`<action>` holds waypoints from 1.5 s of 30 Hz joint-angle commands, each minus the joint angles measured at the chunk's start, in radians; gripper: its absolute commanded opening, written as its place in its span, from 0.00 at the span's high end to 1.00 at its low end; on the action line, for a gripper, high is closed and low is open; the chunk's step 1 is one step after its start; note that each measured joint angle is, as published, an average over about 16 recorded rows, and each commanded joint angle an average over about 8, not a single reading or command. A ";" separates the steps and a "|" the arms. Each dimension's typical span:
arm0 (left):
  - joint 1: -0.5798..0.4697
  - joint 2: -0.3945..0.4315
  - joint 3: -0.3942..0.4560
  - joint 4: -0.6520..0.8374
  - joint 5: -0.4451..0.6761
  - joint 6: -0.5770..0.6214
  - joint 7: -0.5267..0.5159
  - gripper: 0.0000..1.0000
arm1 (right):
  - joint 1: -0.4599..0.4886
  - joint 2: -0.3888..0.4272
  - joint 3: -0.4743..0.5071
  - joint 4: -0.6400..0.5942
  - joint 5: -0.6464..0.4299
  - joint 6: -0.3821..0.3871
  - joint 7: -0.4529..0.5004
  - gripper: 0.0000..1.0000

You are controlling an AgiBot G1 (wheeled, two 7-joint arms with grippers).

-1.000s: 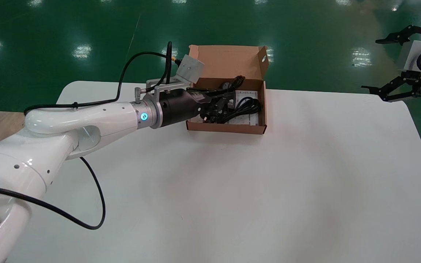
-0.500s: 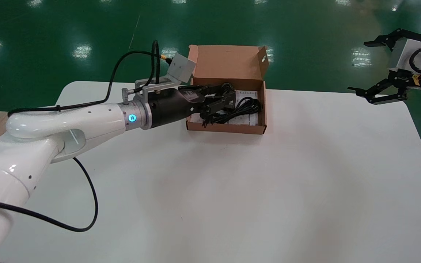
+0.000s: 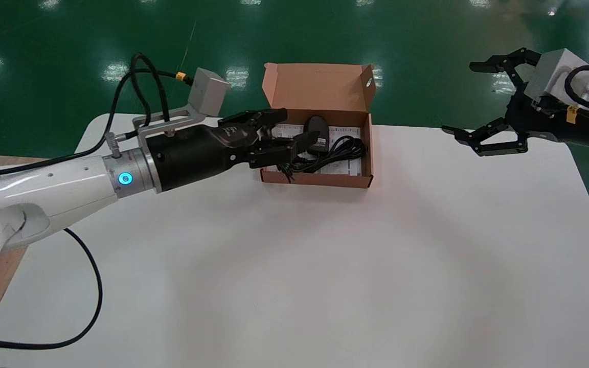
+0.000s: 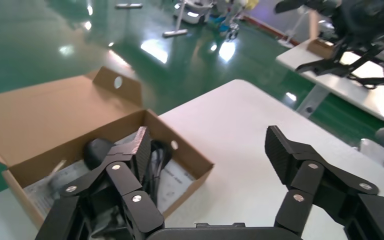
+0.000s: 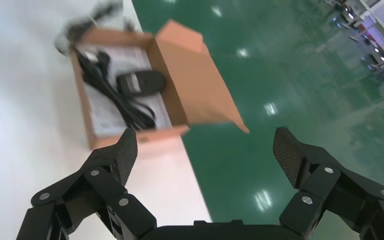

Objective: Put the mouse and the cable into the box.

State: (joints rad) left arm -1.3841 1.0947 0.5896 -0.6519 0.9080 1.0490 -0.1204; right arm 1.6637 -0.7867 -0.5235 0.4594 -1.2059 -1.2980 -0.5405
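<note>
The brown cardboard box (image 3: 315, 179) stands open at the table's far edge, its lid up. Inside, a black mouse (image 3: 317, 127) lies near the back wall and a coiled black cable (image 3: 343, 149) rests on a white leaflet. My left gripper (image 3: 294, 128) hovers open and empty at the box's left side. From the left wrist view the mouse (image 4: 97, 150) and cable (image 4: 157, 155) show behind one finger. My right gripper (image 3: 460, 97) hangs open over the table's far right edge, well apart from the box (image 5: 200, 85); its view shows the mouse (image 5: 140, 81) and cable (image 5: 115, 95).
The white table (image 3: 325, 266) stretches wide in front of the box. Green floor lies beyond the far edge. A black hose from my left arm (image 3: 90, 286) loops over the table's left side.
My left gripper has drawn back out of the box to the left, open, uncovering the mouse inside. My right arm has swung in from the far right toward the box.
</note>
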 commanded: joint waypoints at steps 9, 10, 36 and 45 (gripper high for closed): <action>0.081 -0.127 -0.081 -0.166 -0.047 0.117 -0.018 0.00 | -0.153 0.046 0.063 0.214 0.123 -0.051 0.189 0.00; 0.089 -0.140 -0.089 -0.182 -0.051 0.129 -0.019 0.00 | -0.168 0.050 0.070 0.236 0.136 -0.056 0.208 0.00; 0.296 -0.462 -0.296 -0.604 -0.169 0.426 -0.064 0.00 | -0.557 0.166 0.231 0.780 0.449 -0.187 0.688 0.00; 0.322 -0.504 -0.322 -0.662 -0.185 0.467 -0.069 0.00 | -0.615 0.183 0.255 0.862 0.498 -0.207 0.746 0.00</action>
State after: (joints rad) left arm -1.0660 0.5969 0.2712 -1.3047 0.7248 1.5095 -0.1889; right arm 1.0576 -0.6062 -0.2722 1.3087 -0.7158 -1.5021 0.1989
